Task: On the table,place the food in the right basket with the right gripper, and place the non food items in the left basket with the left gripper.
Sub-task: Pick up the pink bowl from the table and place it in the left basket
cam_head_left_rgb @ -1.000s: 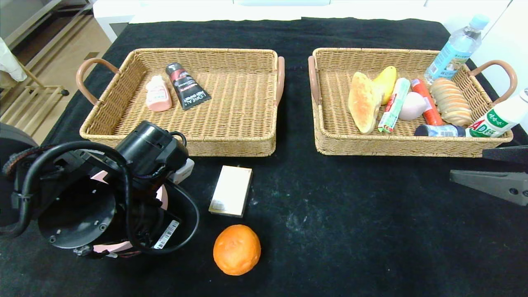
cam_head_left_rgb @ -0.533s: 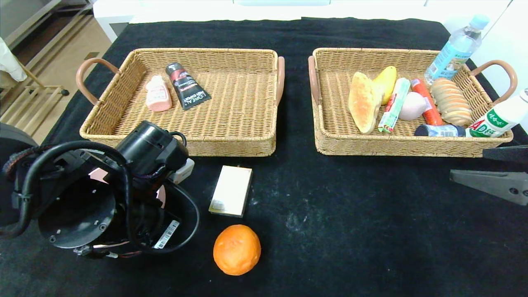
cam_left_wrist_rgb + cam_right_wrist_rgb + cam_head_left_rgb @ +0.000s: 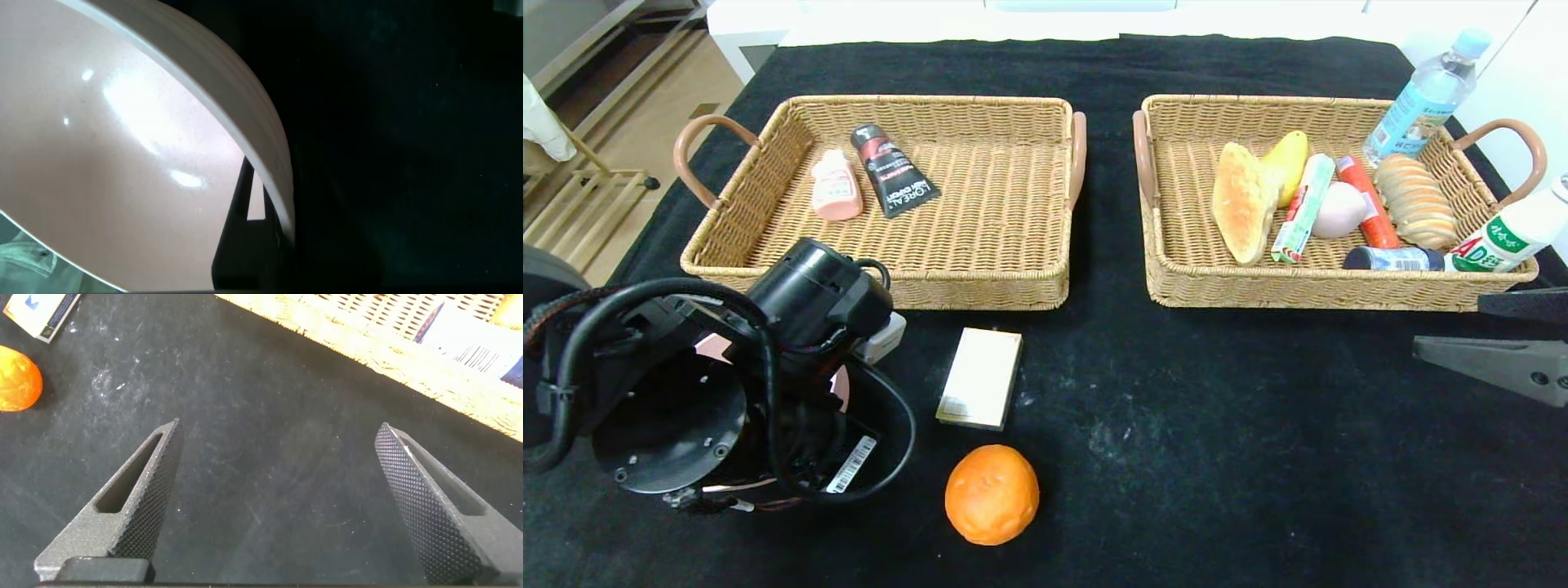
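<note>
Black cloth covers the table [image 3: 1225, 457], and two woven baskets sit side by side on its far half. The left basket [image 3: 882, 286] holds a small pink bottle [image 3: 836, 186] and a black tube [image 3: 894, 171], which lie in its left half, toward the far side. The right basket [image 3: 1331, 290] is full of food: a long bread roll [image 3: 1241, 202], a yellow fruit [image 3: 1286, 159] just behind it, a green and white stick pack [image 3: 1303, 208], a pale pink egg shape [image 3: 1339, 210], a red sausage [image 3: 1368, 200], a ridged bun [image 3: 1415, 200] and a small dark can [image 3: 1392, 258]. A white drink bottle [image 3: 1507, 233] leans over the basket's near right corner. A clear water bottle [image 3: 1429, 94] stands at its far right corner.

On the cloth in front of the left basket lies a flat cream box [image 3: 980, 377]. An orange [image 3: 992, 494] sits just in front of the box, close to it but apart.

The left gripper [image 3: 249, 204] is low over the near left part of the table, beside the box. A big pink bowl [image 3: 122, 155] fills the left half of its wrist view, with one dark finger at the bowl's rim. Its fingers are nearly shut and grip the bowl by the rim.

The right gripper [image 3: 278, 498] waits at the right edge of the table, in front of the right basket. Its fingers [image 3: 135, 498] are spread wide and hold nothing, with bare cloth between them.
</note>
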